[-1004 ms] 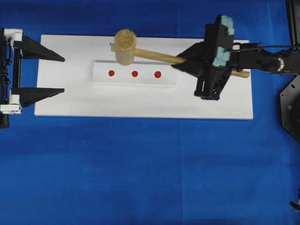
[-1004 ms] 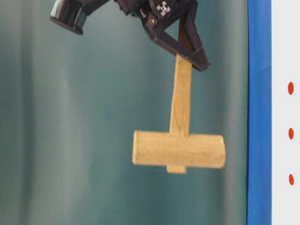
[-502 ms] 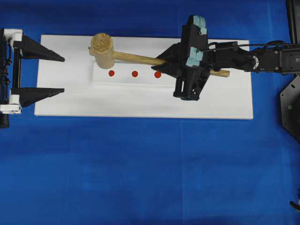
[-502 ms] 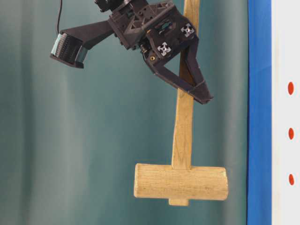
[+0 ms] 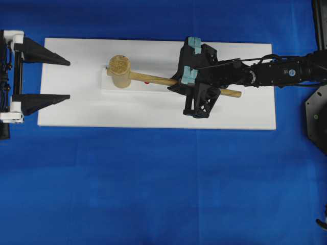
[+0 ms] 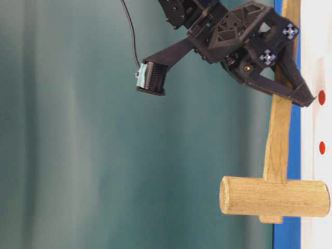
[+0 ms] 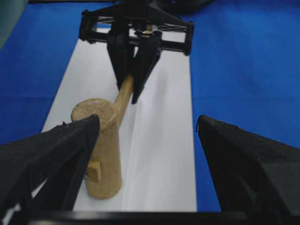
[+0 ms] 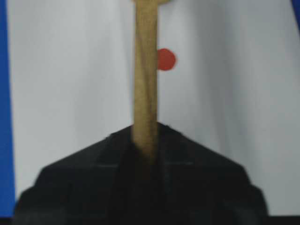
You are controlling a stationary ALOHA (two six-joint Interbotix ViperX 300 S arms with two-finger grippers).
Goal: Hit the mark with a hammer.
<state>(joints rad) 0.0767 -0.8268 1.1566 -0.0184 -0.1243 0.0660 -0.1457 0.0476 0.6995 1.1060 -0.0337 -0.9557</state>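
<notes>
The hammer [image 5: 118, 71], a light wooden mallet, has its head end-down on the raised white block [image 5: 148, 90], over the spot of the leftmost mark, which is hidden. My right gripper [image 5: 174, 82] is shut on the handle partway along. One red mark [image 8: 166, 59] peeks out beside the handle [image 8: 145, 70]. The table-level view shows two red marks [image 6: 321, 97] beyond the hammer head [image 6: 275, 197]. At the board's left end my left gripper [image 5: 69, 80] stands open and holds nothing; its wrist view looks at the hammer head [image 7: 103, 154].
The white board [image 5: 153, 115] lies on a blue cloth [image 5: 153, 184]. A black base plate [image 5: 317, 117] sits at the right edge. The right arm [image 5: 276, 75] stretches across the board's right half.
My right gripper has swung the hammer down and to the left. The head went from above and behind the block onto the leftmost mark. The left gripper has stayed still.
</notes>
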